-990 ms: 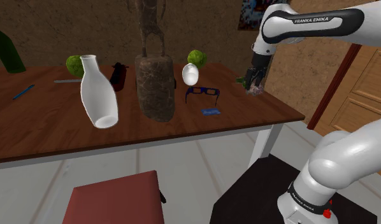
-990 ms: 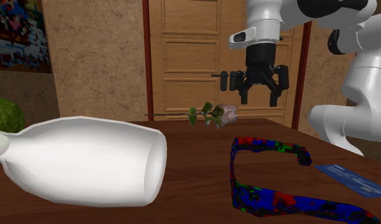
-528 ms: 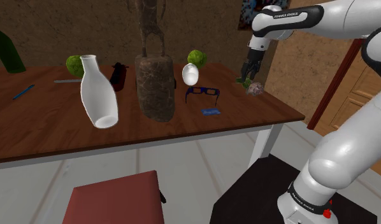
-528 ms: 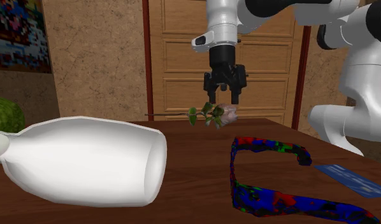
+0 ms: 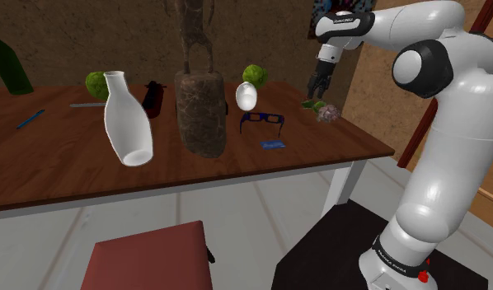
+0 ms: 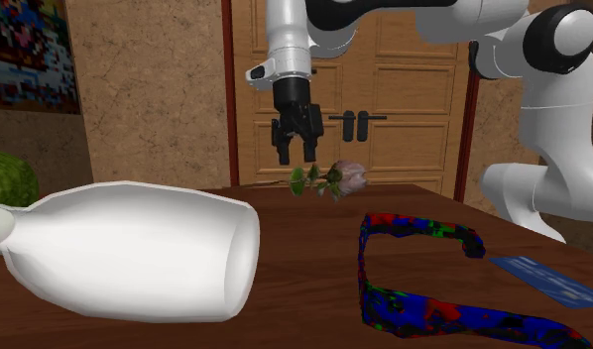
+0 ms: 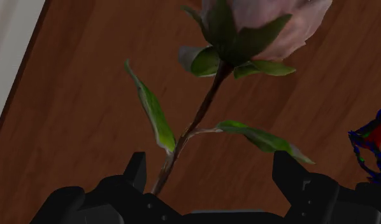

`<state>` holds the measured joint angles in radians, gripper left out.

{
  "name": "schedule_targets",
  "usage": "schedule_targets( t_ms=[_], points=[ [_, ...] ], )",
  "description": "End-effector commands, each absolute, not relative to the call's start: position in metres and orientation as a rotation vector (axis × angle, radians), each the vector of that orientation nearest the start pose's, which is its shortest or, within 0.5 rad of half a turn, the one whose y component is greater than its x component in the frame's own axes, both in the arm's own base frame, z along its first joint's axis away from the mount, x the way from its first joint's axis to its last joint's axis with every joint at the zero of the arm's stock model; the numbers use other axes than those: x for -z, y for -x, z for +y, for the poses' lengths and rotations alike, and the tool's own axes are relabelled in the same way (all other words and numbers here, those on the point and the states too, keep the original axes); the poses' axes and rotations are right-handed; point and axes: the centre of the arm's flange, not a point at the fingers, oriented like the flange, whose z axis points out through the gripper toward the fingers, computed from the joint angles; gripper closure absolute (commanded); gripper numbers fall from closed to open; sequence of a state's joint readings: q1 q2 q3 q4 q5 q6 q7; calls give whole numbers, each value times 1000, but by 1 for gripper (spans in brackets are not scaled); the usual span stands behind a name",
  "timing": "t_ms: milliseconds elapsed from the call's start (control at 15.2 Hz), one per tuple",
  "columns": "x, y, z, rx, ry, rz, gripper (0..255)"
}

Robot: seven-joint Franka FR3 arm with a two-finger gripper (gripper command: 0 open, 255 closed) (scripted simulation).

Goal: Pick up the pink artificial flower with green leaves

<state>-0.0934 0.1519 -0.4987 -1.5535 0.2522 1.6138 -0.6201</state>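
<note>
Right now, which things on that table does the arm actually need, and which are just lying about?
For the job:
- pink flower, lying near the table's corner
- black gripper, open above the flower's stem

Just lying about:
- white vase
- glasses
- brown statue
- white egg-shaped thing
- blue card
- blue pen

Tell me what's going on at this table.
The white Franka arm has its black gripper poised just above the pink flower with green leaves, which lies near the edge of the wooden table. The fingers are open, standing either side of the stem without touching it, so the flower is not yet picked up.
</note>
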Motion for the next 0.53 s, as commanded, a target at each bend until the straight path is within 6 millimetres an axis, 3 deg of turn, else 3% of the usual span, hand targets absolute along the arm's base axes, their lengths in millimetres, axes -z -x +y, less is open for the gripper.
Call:
schedule_targets(
  t_ms=[0, 462],
  points=[
    [-554, -526, -305, 64, 2944, -21, 0],
    [-519, -526, -305, 64, 2944, -21, 0]
  ],
)
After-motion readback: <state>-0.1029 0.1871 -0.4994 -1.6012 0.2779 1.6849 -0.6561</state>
